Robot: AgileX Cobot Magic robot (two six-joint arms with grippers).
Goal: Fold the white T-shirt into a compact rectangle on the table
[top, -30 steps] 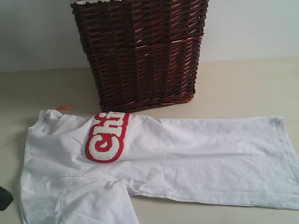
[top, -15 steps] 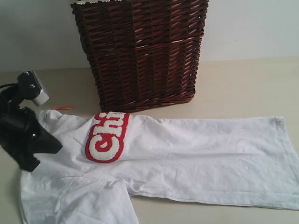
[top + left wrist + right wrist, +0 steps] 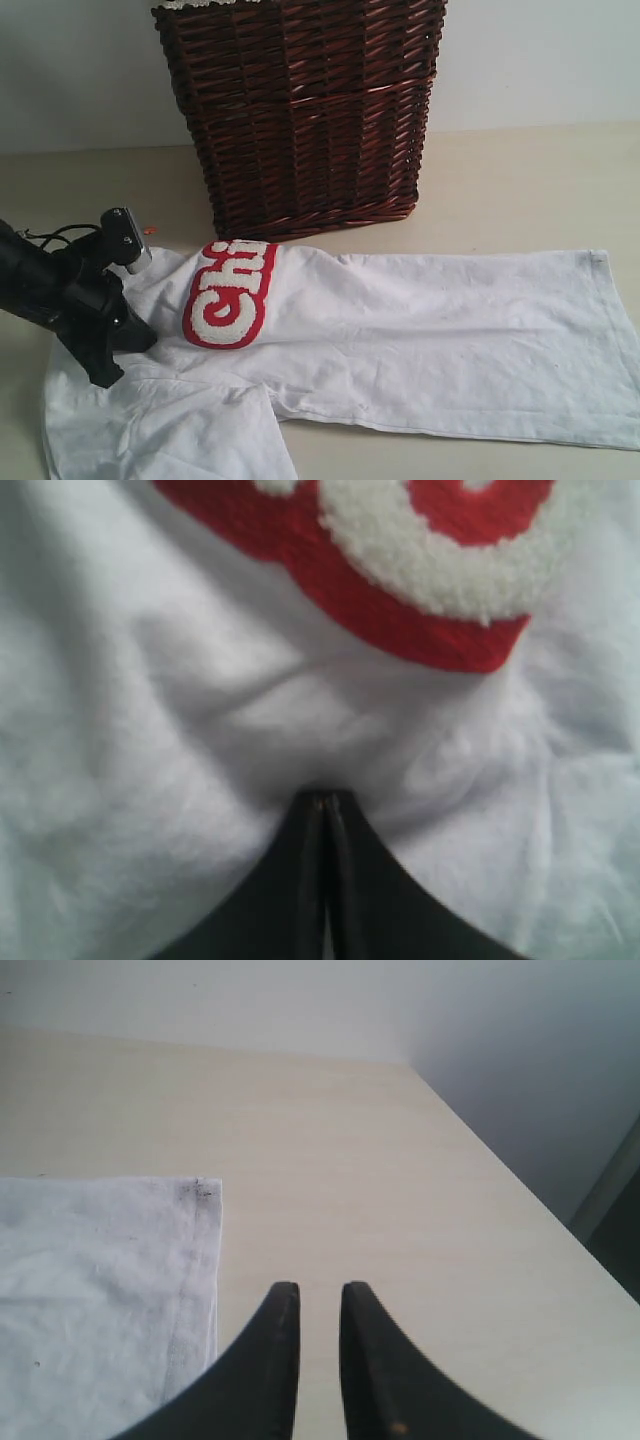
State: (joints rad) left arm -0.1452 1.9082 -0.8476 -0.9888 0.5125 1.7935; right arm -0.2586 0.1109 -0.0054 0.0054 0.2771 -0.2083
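Clerk: Setting: pale cream table (image 3: 500,180), with a grey-white wall (image 3: 540,60) behind it.

Checker: First item?

Clerk: One white T-shirt (image 3: 420,330), lying flat on the table and spread sideways across the exterior view. The hem is at the right, the shoulders at the left, and one sleeve (image 3: 170,430) lies toward the near edge. The red band (image 3: 228,295) with fuzzy white letters is face up, left of centre.

Checker: And on that side?

Clerk: One left gripper (image 3: 140,343), black, on the shoulder end of the shirt, just beside the lower end of the red band. Jaws pressed together. The tips touch the cloth, which puckers around them. Whether any cloth is caught between them, I cannot tell.

Checker: The other arm?

Clerk: One right gripper (image 3: 312,1285), seen only in its wrist view. Fingers slightly parted, nothing between them. It is over bare table, just beside the hem corner (image 3: 205,1188) and apart from the cloth.

Checker: Anything further out?

Clerk: One dark wicker basket (image 3: 300,110), upright on the table behind the shirt, near the red band.
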